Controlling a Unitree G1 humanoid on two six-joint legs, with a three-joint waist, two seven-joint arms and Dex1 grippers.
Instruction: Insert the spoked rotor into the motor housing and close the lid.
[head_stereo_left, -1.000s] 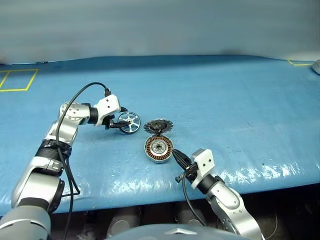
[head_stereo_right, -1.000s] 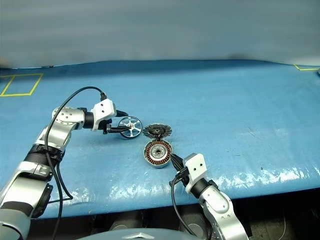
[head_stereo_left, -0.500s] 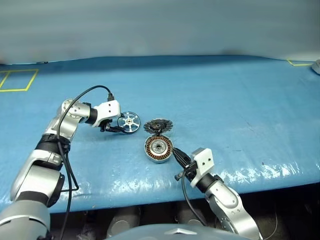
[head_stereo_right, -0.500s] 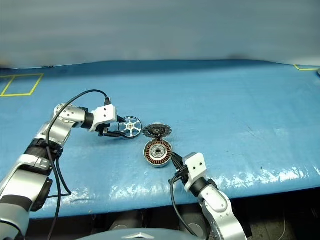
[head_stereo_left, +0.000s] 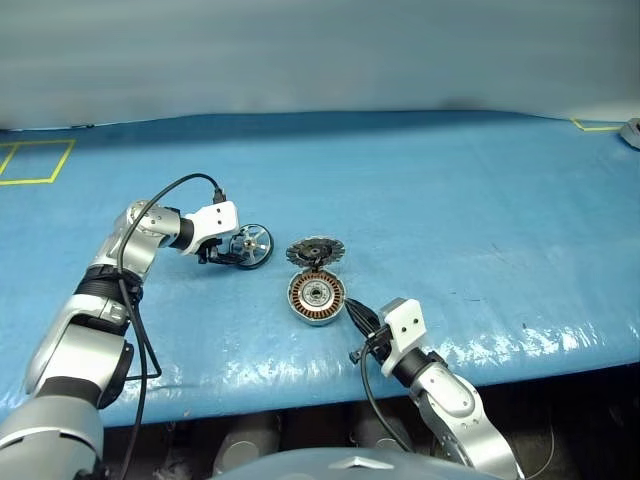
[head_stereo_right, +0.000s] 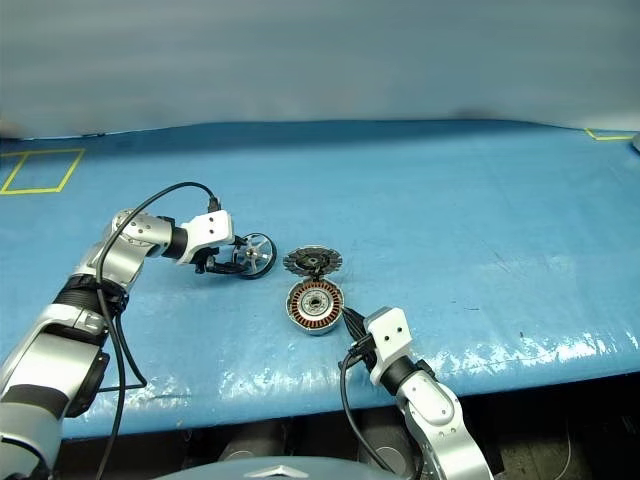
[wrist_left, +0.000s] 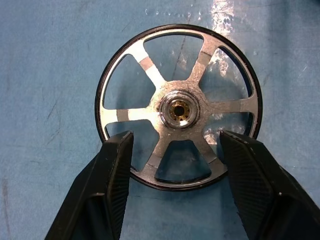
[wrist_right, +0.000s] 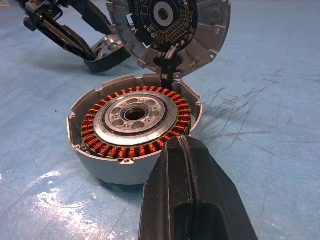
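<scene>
The spoked rotor (wrist_left: 179, 107), a shiny silver wheel with several spokes, hangs low over the blue cloth at centre left. My left gripper (head_stereo_left: 236, 252) is part open around it, one black finger (wrist_left: 112, 175) on each side of its rim. To the rotor's right stands the motor housing (head_stereo_left: 318, 298), a silver cup with copper windings (wrist_right: 107, 150) around a hub. The lid (head_stereo_left: 315, 250) stands tilted open just behind the housing, its dark inner face (wrist_right: 167, 20) showing. My right gripper (head_stereo_left: 360, 324) is shut and empty, its fingertips (wrist_right: 186, 147) close against the housing's near wall.
The blue cloth (head_stereo_left: 450, 200) covers the whole table, and its front edge runs just behind my right wrist. A yellow tape square (head_stereo_left: 30, 160) marks the far left. At the far right are a yellow corner mark (head_stereo_left: 595, 125) and a grey object (head_stereo_left: 632, 132).
My left gripper has sunk and drifted slightly left with the rotor. The rotor has tipped from face-on towards edge-on. The right arm, housing and lid have not moved.
</scene>
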